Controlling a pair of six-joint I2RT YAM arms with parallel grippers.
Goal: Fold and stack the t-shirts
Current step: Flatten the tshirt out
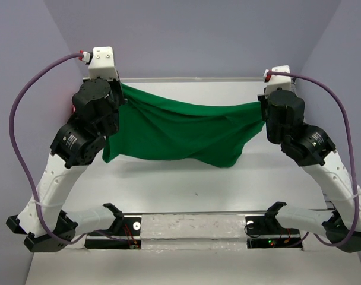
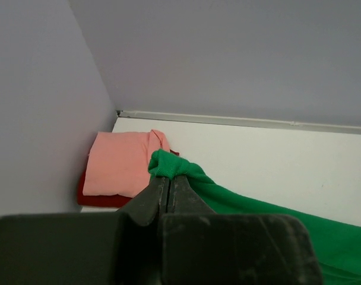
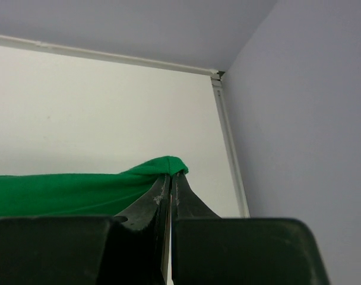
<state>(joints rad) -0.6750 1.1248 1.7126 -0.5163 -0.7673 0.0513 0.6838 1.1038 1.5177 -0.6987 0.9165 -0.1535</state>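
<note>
Green shirt (image 1: 180, 130) slung between left claw (image 2: 170, 178) and right claw (image 3: 171, 176), each pinched tight on a corner; pink shirt (image 2: 118, 166) folded atop red shirt (image 2: 96, 199).

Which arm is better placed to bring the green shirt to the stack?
Probably left. The left gripper, shut on the green shirt, sits close to the salmon pink shirt lying on the dark red shirt; the right gripper pinches the opposite end.

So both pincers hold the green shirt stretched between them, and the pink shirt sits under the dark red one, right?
Not quite: the left wrist view shows the pink shirt on top of the dark red shirt. The left pincer and right pincer do hold the green shirt.
</note>
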